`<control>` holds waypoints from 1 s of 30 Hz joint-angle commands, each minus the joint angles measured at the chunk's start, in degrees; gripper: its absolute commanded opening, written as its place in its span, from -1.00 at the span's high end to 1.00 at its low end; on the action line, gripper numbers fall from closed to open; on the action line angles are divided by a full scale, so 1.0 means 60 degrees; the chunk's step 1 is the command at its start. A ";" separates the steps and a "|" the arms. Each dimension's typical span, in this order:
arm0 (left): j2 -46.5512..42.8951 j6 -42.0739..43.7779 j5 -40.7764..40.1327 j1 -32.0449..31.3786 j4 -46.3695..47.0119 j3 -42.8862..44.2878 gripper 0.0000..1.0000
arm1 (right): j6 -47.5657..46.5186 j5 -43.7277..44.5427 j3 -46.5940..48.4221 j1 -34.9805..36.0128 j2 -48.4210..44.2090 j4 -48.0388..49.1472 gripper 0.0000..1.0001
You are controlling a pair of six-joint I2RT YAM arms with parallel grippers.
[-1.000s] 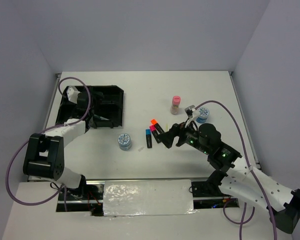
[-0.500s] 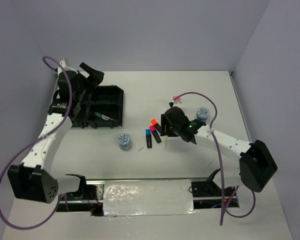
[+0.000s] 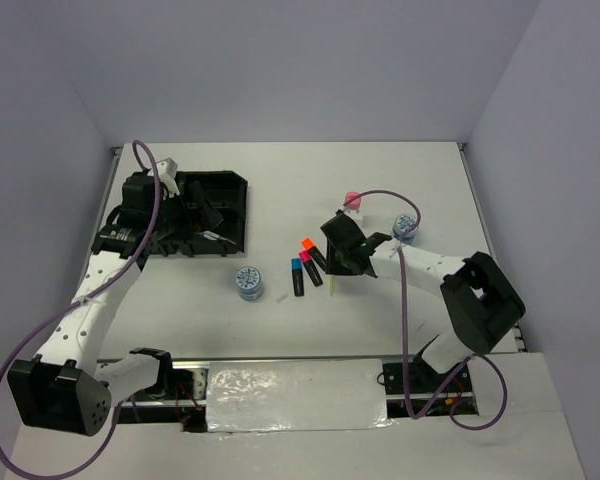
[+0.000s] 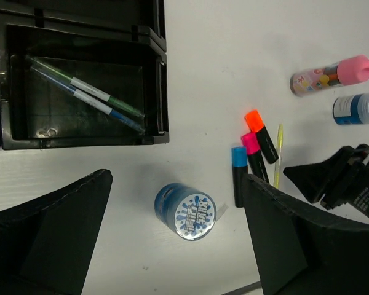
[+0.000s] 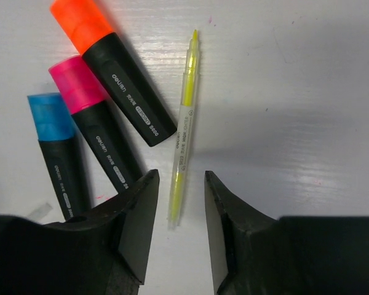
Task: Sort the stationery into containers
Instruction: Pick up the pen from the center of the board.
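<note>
Three short markers, capped orange [image 5: 120,86], pink [image 5: 98,123] and blue [image 5: 58,153], lie loose on the white bench [image 5: 295,92] just beside a thin yellow pen [image 5: 183,132]. All are well apart from the black tray [image 4: 160,80], where two pens [image 4: 89,95] rest in one compartment. The right gripper [image 5: 175,221] hovers low over the yellow pen's lower end, its fingers narrowly apart astride it. The left gripper [image 4: 175,178] hangs high, tilted towards a round tin [image 4: 186,212], fingers wide apart and empty. Risk: the pen is slim, smooth plastic, and a grip this near its end may let it pivot or squirt free. The finger nearer the markers may nudge the pink one on descent. The markers have chunky black barrels; the printed cylindrical tin would roll if tipped.
</note>
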 commanded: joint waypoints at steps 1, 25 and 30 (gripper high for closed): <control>-0.0162 0.0773 0.0675 -0.0040 -0.0044 0.0160 -0.99 | -0.0084 -0.0099 0.0397 -0.0071 0.0517 0.0390 0.17; 0.0232 0.1491 -0.0860 -0.2792 -0.0994 0.1243 -0.99 | -0.0627 -0.0348 0.0720 -0.0686 0.1881 0.0215 1.00; 0.0935 0.1564 -0.1375 -0.5091 -0.1215 0.1581 -0.97 | -0.0524 -0.0203 0.0180 -0.0671 0.0172 -0.0312 1.00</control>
